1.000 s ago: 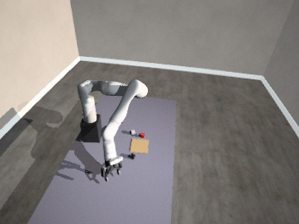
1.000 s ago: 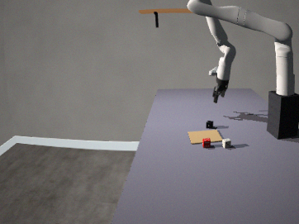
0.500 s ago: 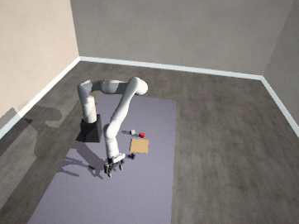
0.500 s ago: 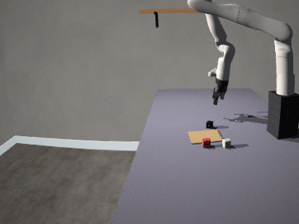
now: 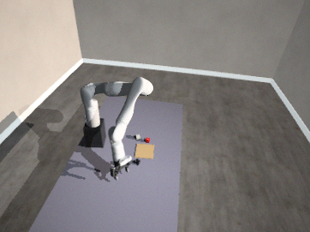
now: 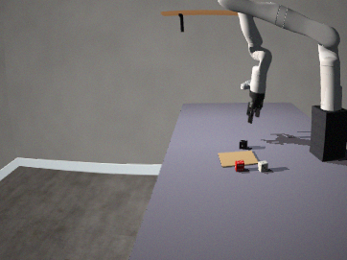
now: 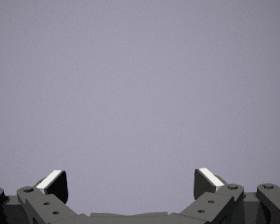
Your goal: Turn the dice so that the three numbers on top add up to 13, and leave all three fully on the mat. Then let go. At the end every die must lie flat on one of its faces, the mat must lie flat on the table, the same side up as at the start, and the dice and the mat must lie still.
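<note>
The tan mat (image 5: 145,151) (image 6: 235,157) lies flat on the table. A red die (image 5: 147,139) (image 6: 240,166) sits just off one edge of it. A white die (image 5: 137,136) (image 6: 263,166) stands beside the red one, also off the mat. A black die (image 5: 137,162) (image 6: 243,144) lies off the opposite side. The numbers on top are too small to read. My gripper (image 5: 122,174) (image 6: 254,118) (image 7: 130,185) is open and empty, held above the table past the black die. The wrist view shows only table top between the fingers, no die or mat.
The arm stands on a black base block (image 5: 94,134) (image 6: 329,132) at the side of the grey-violet table (image 5: 150,198) (image 6: 206,212). A wooden shelf (image 6: 198,13) hangs on the wall behind. The table's long edge runs beyond the mat, on the side away from the base.
</note>
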{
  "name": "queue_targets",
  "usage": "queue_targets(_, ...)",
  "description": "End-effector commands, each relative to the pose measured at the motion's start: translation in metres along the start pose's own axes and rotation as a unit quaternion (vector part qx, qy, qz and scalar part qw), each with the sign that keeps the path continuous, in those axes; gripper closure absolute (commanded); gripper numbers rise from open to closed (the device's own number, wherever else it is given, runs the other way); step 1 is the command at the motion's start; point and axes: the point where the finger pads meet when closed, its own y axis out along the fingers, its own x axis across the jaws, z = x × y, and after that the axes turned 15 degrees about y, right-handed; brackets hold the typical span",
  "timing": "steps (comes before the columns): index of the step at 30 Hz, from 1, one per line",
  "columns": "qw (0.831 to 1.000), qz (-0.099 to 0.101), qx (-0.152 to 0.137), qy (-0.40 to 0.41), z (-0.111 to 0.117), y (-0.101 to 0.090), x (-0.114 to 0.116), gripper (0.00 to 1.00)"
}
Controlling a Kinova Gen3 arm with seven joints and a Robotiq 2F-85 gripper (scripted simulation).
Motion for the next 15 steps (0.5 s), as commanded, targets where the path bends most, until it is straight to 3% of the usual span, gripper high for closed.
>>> queue_targets(1, 1.0, 0.004, 0.002, -0.002, 0.002, -0.003, -0.005, 0.0)
queue_targets(5, 1.0, 0.004, 0.002, -0.002, 0.002, -0.003, -0.005, 0.0)
queue_targets(6, 1.0, 0.013, -0.011, -0.012, -0.006, -0.007, -0.018, 0.0)
queue_targets(14, 1.0, 0.013, -0.011, -0.012, -0.006, -0.007, -0.018, 0.0)
queue_targets(15, 0.999, 0.021, -0.023, -0.023, -0.015, -0.011, -0.029, 0.0)
